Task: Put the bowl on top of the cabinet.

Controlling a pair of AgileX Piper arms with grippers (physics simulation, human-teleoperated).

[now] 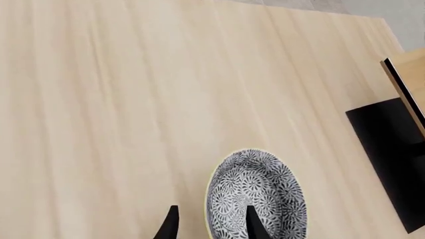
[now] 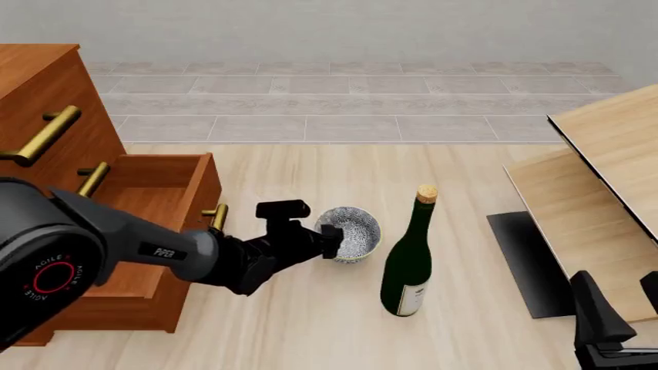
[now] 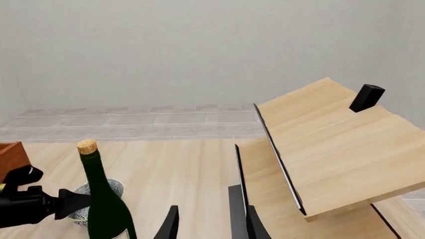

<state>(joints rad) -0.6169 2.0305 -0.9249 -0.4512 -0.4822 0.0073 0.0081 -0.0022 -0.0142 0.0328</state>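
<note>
The bowl (image 2: 353, 229), small and white with a dense dark blue pattern, stands on the pale wood floor beside the cabinet's open drawer. My left gripper (image 2: 331, 236) is at the bowl's near-left rim. In the left wrist view the left gripper (image 1: 212, 225) is open and straddles the rim of the bowl (image 1: 265, 189), one finger (image 1: 256, 224) over the inside and the other outside. The reddish-brown cabinet (image 2: 41, 85) with brass bar handles rises at the left. My right gripper (image 2: 622, 301) stands open low at the right, far from the bowl.
A dark green wine bottle (image 2: 408, 262) with a cork stands just right of the bowl. The cabinet's drawer (image 2: 154, 185) is pulled out. A tilted pale wood table (image 2: 606, 154) and a black slab (image 2: 525, 262) lie at the right.
</note>
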